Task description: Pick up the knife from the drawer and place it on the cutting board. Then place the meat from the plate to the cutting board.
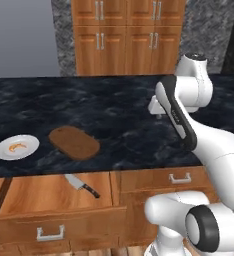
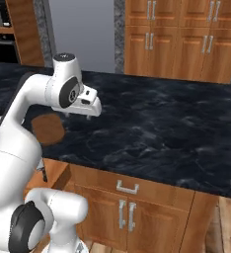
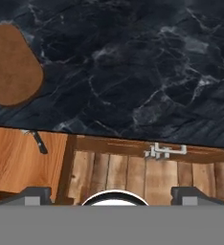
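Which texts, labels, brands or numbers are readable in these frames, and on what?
None: no readable word, number or sign in any view.
The knife, drawer, cutting board, plate, meat, cabinet doors and countertop all carry plain surfaces, with no print or markings.

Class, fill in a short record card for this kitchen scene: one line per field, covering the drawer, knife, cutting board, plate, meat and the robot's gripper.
drawer: pulled open below the counter
knife: lying flat inside the drawer, near its right side
cutting board: flat on the dark counter, nothing on it
plate: on the counter, left of the board, apart from it
meat: on the plate
gripper: above the counter's front edge, right of the board; fingers spread apart, holding nothing
task progress: neither knife nor meat on the board
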